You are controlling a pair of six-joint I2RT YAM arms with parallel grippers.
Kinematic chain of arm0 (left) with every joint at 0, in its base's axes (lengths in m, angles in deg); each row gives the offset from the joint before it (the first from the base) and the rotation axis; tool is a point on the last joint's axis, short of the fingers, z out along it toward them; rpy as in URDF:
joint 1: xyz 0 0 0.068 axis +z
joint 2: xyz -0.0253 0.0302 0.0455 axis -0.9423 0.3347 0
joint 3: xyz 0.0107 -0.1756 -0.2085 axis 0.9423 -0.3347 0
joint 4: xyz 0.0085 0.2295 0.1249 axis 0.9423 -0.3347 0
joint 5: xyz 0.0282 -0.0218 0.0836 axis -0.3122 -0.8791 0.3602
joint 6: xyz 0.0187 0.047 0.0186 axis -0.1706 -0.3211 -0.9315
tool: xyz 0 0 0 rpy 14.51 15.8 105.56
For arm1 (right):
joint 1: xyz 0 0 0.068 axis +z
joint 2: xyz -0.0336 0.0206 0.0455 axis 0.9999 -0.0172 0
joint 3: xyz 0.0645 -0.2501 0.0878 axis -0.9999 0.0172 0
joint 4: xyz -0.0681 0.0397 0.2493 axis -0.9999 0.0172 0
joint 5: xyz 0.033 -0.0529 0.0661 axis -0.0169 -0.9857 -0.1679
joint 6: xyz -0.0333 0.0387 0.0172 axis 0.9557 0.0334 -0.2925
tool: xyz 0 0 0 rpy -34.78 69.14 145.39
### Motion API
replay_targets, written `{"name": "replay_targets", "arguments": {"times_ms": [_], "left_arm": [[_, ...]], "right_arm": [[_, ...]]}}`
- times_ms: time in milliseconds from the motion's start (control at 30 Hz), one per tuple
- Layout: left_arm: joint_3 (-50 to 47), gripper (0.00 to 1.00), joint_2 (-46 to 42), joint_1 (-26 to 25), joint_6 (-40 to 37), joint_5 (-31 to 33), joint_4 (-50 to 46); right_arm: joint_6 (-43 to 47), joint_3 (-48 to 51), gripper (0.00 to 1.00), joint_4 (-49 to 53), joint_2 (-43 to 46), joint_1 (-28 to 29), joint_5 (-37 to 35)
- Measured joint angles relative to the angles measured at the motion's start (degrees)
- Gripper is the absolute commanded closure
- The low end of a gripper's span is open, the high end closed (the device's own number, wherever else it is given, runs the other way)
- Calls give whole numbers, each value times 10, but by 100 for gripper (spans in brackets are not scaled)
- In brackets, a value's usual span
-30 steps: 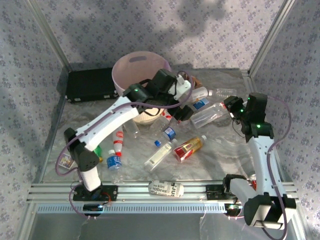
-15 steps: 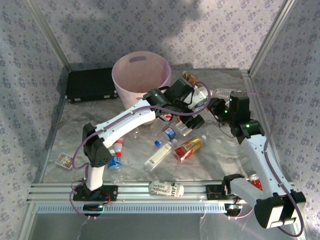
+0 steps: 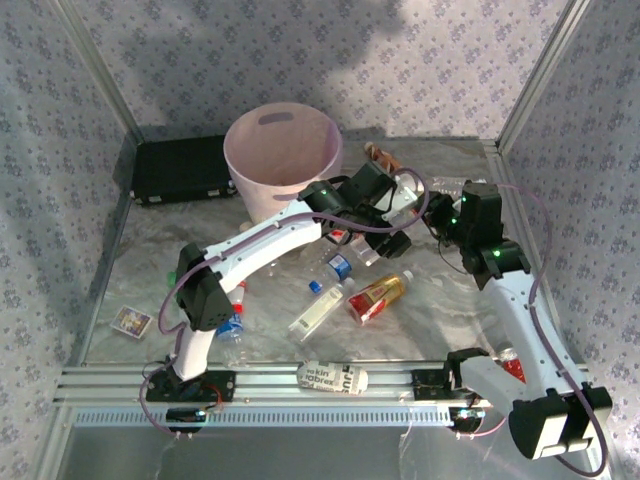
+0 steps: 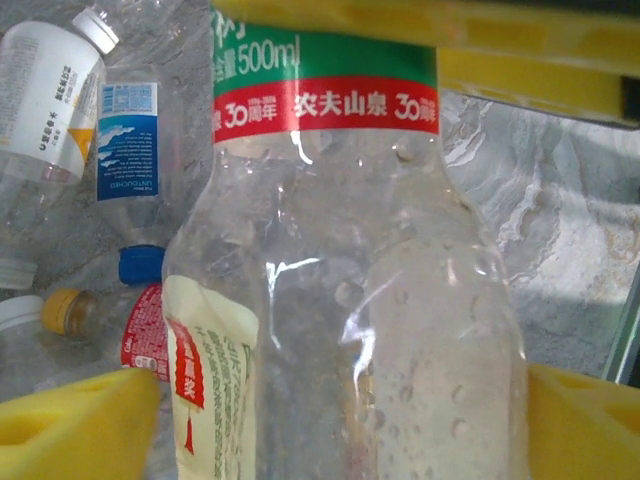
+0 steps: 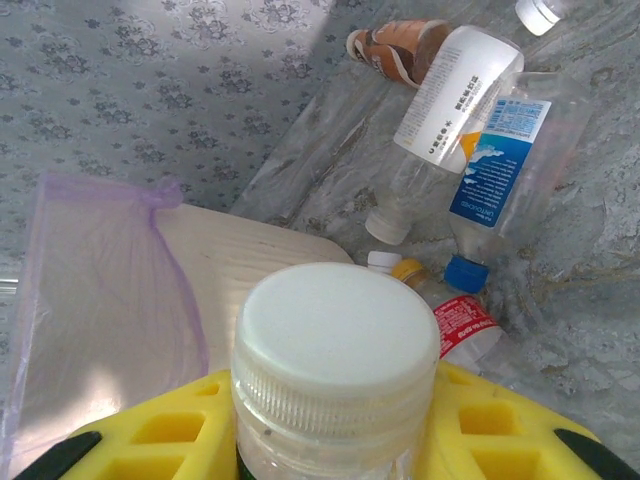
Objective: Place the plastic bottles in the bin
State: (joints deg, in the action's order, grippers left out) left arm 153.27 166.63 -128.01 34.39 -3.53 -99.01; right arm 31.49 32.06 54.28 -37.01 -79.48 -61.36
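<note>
Two sets of yellow fingers hung close together over the grey marbled table (image 3: 450, 320), just right of the tall pale pink plastic bin (image 3: 262, 190). The right fingers (image 5: 500, 420) were clamped just under the cap of a clear plastic bottle with a white screw cap (image 5: 335, 340). The left fingers (image 4: 80, 425) stood apart on either side of a clear plastic bottle with a green-and-red label (image 4: 340, 300), close against its walls; whether they pressed it could not be told. More lay loose on the table: a white-labelled bottle (image 5: 455, 95) beside a blue-labelled bottle (image 5: 497, 165), and a yellow-red bottle (image 3: 378, 297) nearer the arms. A flat black case (image 3: 180, 170) lay left of the bin.
</note>
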Motion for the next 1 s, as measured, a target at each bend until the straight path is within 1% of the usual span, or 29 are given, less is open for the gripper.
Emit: {"name": "replay_targets", "arguments": {"times_ms": [33,133,167,200,233,333,433,467,500,600,667,733,800,900,933,1000], "left_arm": [[3,26,2,0,0,0,-1],[16,34,7,-1,-3,4,-9],[23,35,9,-2,-3,7,-14],[29,36,12,-2,-4,9,-18],[34,37,14,-2,-4,11,-20],[53,42,19,-4,-7,19,-26],[75,44,20,-1,-7,24,-29],[82,44,20,1,-8,24,-31],[92,44,20,3,-9,24,-35],[131,46,23,12,-12,27,-51],[174,46,30,23,-16,29,-66],[240,47,44,38,-21,31,-87],[329,48,68,57,-27,31,-116],[532,51,137,95,-31,31,-170],[563,51,145,112,-31,30,-174],[569,53,137,150,-26,27,-187]], "right_arm": [[0,0,70,0,0,0,0],[-2,0,70,-4,1,-1,0],[-3,0,68,-7,1,-2,-1],[-4,0,62,-8,2,-4,0],[-4,-1,51,-8,2,-5,0],[0,-10,23,2,2,-18,12],[9,-22,5,23,12,-47,31],[11,-25,2,30,18,-59,37],[18,-29,1,39,26,-76,51],[36,-42,1,75,54,-133,82],[53,-47,1,102,70,-170,103],[75,-48,1,129,78,-197,125],[96,-48,1,156,79,-207,144],[123,-38,1,182,76,-209,167],[131,-31,1,190,76,-209,172],[146,-19,1,205,76,-209,180]]}}
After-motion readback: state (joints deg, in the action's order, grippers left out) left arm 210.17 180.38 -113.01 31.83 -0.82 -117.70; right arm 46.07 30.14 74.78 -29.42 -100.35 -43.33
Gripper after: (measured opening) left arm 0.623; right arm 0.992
